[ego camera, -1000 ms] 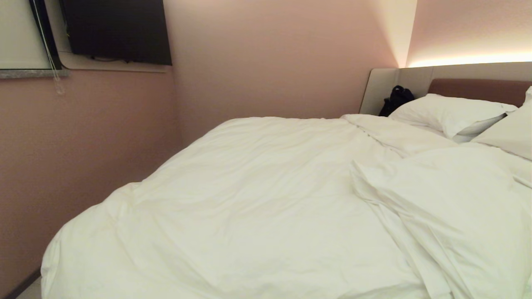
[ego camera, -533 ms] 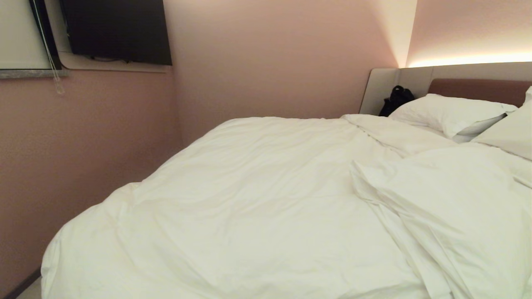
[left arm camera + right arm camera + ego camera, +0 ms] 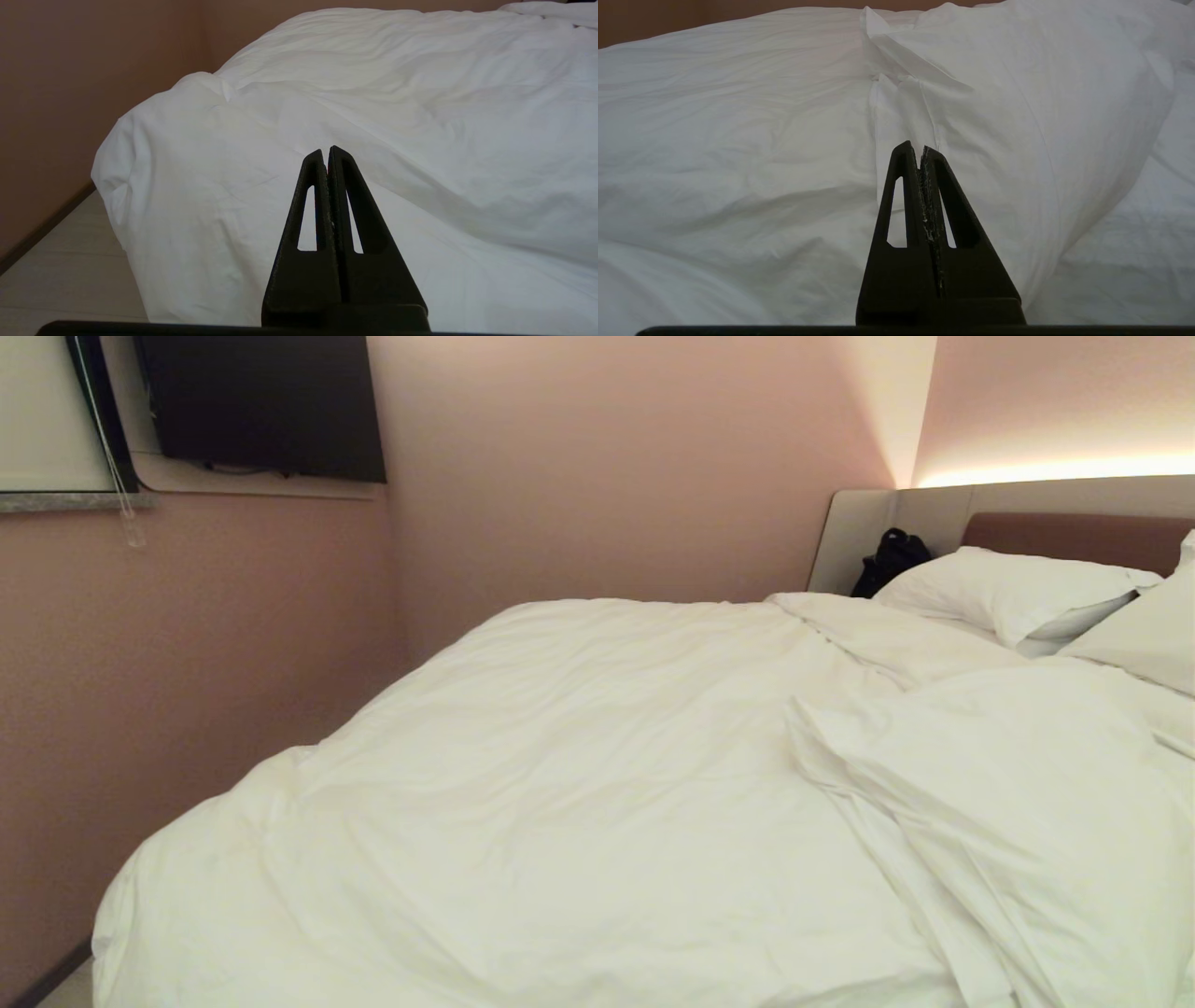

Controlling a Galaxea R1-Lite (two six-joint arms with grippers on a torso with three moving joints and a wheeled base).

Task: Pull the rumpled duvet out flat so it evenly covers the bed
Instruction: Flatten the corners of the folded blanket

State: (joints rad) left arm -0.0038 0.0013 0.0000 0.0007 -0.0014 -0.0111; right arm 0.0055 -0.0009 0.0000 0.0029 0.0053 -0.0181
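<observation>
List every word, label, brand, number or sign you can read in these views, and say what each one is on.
None: no view shows readable text.
The dark wall-mounted screen shows no visible logo or writing.
The black bag by the headboard shows no label that can be made out.
The duvet and the pillows are plain white, unprinted.
The left gripper and right gripper bear no markings.

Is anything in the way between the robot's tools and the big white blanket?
Nothing visible. The left tool and right tool are both shut and point straight at the duvet, with only air between.
</observation>
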